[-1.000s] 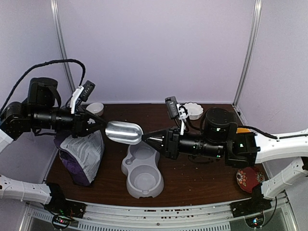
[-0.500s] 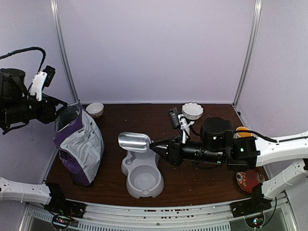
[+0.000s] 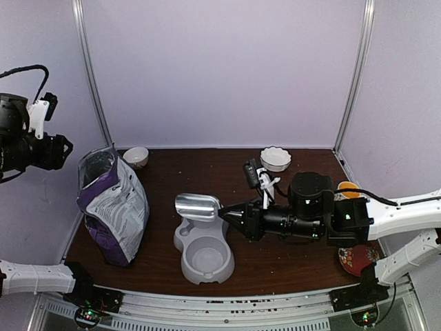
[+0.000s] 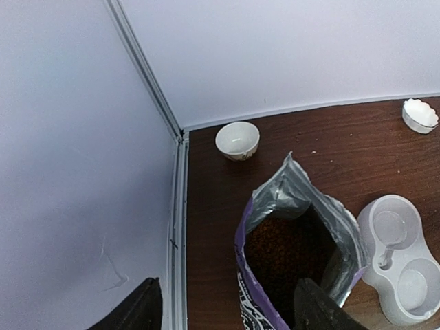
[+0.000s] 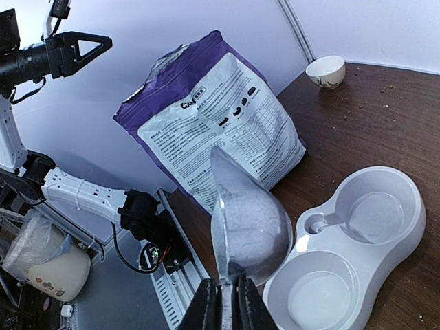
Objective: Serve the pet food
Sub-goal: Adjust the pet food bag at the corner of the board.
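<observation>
Pet food (image 4: 289, 251) sits inside the opened purple bag (image 3: 114, 207), which stands upright near the tabletop's (image 3: 275, 256) left edge. Your left end effector (image 3: 64, 147) hangs raised beyond that edge, its fingers spread wide. Your right end effector (image 3: 231, 215) clamps the metal scoop's (image 3: 198, 206) handle, with the scoop over the far end of the grey double bowl (image 3: 204, 261).

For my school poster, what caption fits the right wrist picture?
Right jaws pinch a metal scoop by the grey double bowl, purple food bag behind.
</observation>
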You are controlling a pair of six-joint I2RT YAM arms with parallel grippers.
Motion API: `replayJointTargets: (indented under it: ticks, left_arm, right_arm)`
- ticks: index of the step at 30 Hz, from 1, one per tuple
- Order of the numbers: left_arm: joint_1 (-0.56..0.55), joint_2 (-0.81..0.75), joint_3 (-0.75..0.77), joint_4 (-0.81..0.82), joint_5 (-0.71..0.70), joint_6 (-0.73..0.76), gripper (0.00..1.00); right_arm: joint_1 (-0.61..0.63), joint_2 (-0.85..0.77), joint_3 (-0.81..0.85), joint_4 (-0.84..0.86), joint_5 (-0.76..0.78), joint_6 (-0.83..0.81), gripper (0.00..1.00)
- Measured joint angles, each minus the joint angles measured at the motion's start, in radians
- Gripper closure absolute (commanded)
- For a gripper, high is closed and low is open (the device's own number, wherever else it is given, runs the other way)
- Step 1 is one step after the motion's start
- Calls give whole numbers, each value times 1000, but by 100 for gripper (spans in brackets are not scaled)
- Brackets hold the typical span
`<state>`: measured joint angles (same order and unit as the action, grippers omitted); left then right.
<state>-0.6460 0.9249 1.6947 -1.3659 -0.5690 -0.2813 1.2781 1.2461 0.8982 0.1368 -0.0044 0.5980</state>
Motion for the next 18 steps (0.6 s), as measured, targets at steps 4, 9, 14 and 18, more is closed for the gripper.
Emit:
replayJointTargets:
  ticks: [4, 9, 14, 18]
  left_arm:
    - [104, 20, -13, 1, 58, 37, 26]
    - [187, 66, -39, 2, 144, 50, 29]
    - [282, 128, -55, 3, 258, 46, 38]
    - [302, 159, -109, 8, 333, 29, 46]
  right_arm:
    - [0, -1, -8, -15, 5, 0, 100]
    - [0, -1, -9, -21, 6, 0, 100]
    - [0, -1, -12, -21, 6, 0, 100]
    - [0, -1, -18, -22, 6, 1, 100]
